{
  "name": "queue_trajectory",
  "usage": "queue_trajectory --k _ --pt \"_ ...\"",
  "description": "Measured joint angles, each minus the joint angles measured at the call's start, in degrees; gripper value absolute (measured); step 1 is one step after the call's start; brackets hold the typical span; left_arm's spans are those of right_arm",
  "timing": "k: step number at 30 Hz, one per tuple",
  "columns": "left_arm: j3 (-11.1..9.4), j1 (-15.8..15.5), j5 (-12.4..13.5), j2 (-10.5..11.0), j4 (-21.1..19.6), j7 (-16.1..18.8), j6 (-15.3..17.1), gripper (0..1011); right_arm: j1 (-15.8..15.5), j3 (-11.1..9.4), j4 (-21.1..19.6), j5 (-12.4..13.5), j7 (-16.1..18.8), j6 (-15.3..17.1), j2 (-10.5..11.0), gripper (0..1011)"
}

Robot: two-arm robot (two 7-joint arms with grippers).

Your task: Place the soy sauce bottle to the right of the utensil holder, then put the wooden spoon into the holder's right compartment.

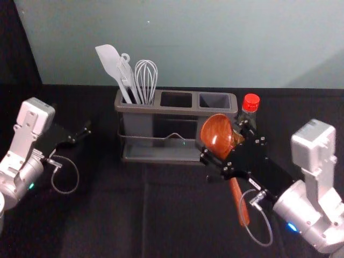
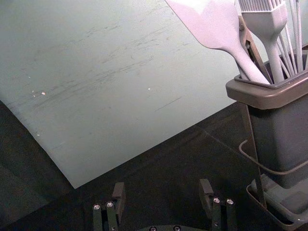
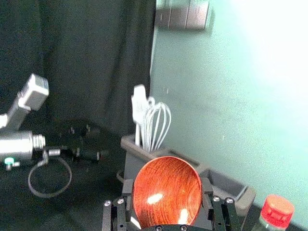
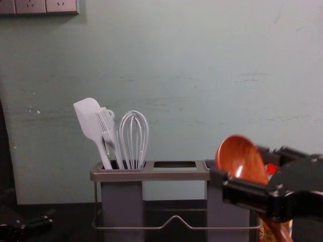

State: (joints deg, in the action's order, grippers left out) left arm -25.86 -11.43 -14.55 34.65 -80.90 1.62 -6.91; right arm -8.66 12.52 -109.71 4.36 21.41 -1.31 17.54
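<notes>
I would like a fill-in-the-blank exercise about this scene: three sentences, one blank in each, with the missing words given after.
1. The wooden spoon is gripped by the ____ hand, while the left hand is open and empty.
2. The cap of the soy sauce bottle is ____ in colour.
3. The whisk stands in the utensil holder's ____ compartment.

Missing words: right; red; left.
</notes>
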Motion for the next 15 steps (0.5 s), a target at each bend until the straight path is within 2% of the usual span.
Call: queue_trajectory --k 1,2,5,8,11,15 --pt "0.0 0.0 0.0 0.0 0.0 0.0 0.0 1005 -0.2 -0.1 0.3 0.2 0.0 -1.6 0.0 840" --pt "0.0 0.0 0.0 0.0 0.0 0.0 0.0 1005 -0.5 -0.3 0.7 0.5 -0.1 -4.6 0.1 840" --pt "0.0 0.0 0.0 0.0 0.0 0.0 0.0 1005 -0.8 -0.3 1.7 0.5 -1.0 -9.5 0.2 840" --pt "0.0 0.0 0.0 0.0 0.0 0.0 0.0 1005 -0.3 -0.3 2.9 0.3 -1.9 -12.1 0.0 840" --pt "0.0 0.0 0.0 0.0 0.0 0.0 0.0 1005 0.6 -0.3 3.7 0.4 -2.5 -12.3 -0.2 840" --pt "0.0 0.0 0.0 0.0 0.0 0.0 0.0 1005 3.5 0.0 5.3 0.4 -3.4 -10.8 -0.4 840"
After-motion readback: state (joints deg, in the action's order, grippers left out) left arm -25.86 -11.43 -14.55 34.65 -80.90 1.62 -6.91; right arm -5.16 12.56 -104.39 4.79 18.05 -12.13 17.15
